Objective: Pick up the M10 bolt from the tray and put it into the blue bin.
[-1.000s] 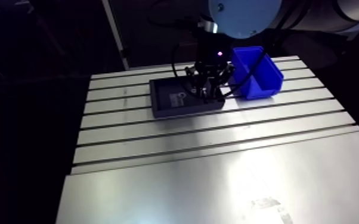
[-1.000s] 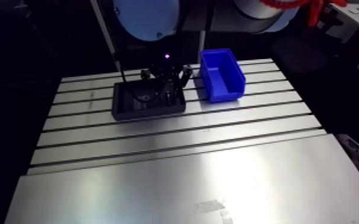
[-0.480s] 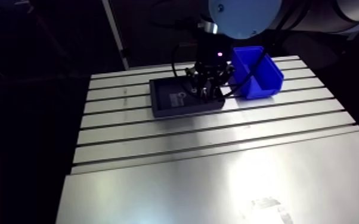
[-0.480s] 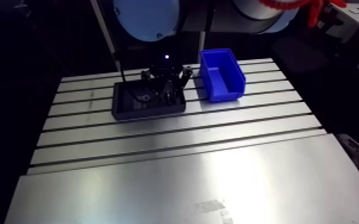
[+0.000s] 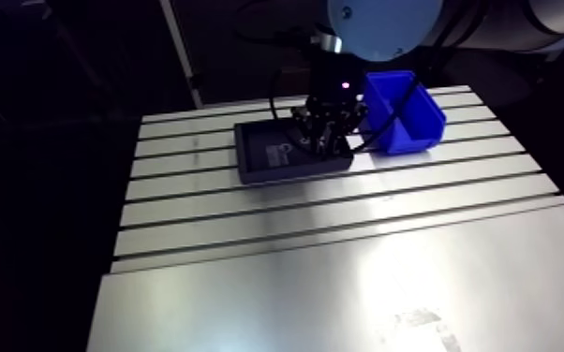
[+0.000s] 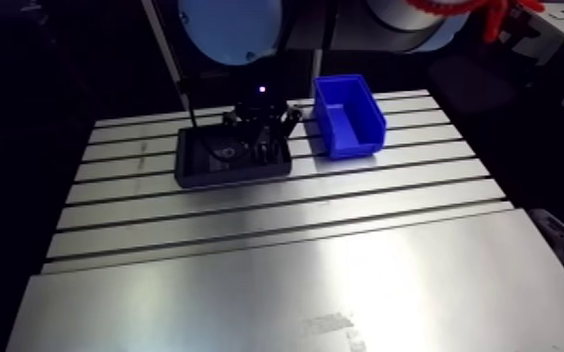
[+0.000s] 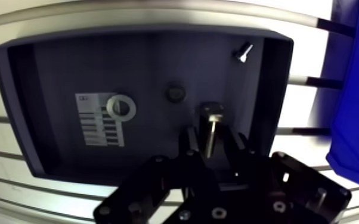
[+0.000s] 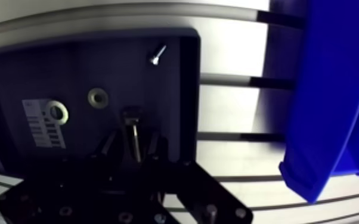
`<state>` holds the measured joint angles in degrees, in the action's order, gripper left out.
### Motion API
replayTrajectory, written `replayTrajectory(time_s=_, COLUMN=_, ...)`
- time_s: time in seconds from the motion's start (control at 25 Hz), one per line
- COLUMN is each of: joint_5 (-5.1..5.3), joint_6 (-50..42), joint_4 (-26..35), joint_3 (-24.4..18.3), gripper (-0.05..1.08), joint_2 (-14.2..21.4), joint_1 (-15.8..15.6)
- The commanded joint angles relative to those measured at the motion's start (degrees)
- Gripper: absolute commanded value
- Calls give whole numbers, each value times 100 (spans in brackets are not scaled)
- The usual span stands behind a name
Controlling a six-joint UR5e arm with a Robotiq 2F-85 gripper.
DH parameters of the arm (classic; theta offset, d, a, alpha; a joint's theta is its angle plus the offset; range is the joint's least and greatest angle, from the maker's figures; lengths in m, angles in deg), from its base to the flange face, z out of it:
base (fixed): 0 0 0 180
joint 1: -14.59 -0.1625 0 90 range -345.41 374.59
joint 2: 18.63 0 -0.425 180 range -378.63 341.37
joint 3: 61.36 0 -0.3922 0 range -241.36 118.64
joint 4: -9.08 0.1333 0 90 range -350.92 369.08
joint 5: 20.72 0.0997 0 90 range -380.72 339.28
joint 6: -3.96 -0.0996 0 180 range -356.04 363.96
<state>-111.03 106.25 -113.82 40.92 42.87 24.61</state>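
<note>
Overhead, in the arm view, the gripper [image 5: 324,140] hung down over the dark tray [image 5: 267,161], above the end of the tray nearest the blue bin [image 5: 406,120]. The bin stood just beyond that end, apart from the tray, with a strip of the slotted table [image 5: 342,243] showing between them. From this view whether the gripper held anything could not be made out.

In the wrist view, the gripper was open around the M10 bolt [image 7: 210,114]. Its two fingers [image 7: 237,143] stood a little clear on either side of the brass-toned shank, which ran back between them, and the hex head stuck out just ahead of the fingertips. The bolt was still in the tray.

Ahead of the gripper and slightly to one side, a dark nut [image 7: 176,93] lay on the tray floor, near the bolt head but apart from it. Further off on that same side, a pale washer [image 7: 121,107] rested on the upper corner of a white printed label [image 7: 98,124]. A small screw [image 7: 242,52] lay tilted in the far corner of the tray, ahead of the gripper on the bin's side. The bin's blue wall rose beside the gripper, outside the tray's rim.
</note>
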Motion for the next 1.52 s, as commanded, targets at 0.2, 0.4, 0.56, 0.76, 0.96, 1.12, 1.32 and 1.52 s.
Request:
replayTrajectory(time_s=0.2, joint_5=0, joint_6=-3, joint_4=-10, joint_3=-2, gripper=69, joint_2=6, joint_1=9)
replayTrajectory(time_s=0.4, joint_5=0, joint_6=5, joint_4=-10, joint_3=-2, gripper=71, joint_2=6, joint_1=9)
replayTrajectory(time_s=0.56, joint_5=0, joint_6=-3, joint_4=-10, joint_3=7, gripper=72, joint_2=6, joint_1=9)
replayTrajectory(time_s=0.76, joint_5=0, joint_6=-3, joint_4=-19, joint_3=-2, gripper=75, joint_2=6, joint_1=9)
replayTrajectory(time_s=0.96, joint_5=0, joint_6=-3, joint_4=-19, joint_3=-2, gripper=77, joint_2=6, joint_1=9)
replayTrajectory(time_s=1.12, joint_5=0, joint_6=-3, joint_4=-19, joint_3=-11, gripper=78, joint_2=6, joint_1=9)
replayTrajectory(time_s=1.32, joint_5=0, joint_6=-3, joint_4=-19, joint_3=-20, gripper=84, joint_2=23, joint_1=9)
replayTrajectory(time_s=1.52, joint_5=0, joint_6=-3, joint_4=-19, joint_3=-46, gripper=87, joint_2=50, joint_1=9)
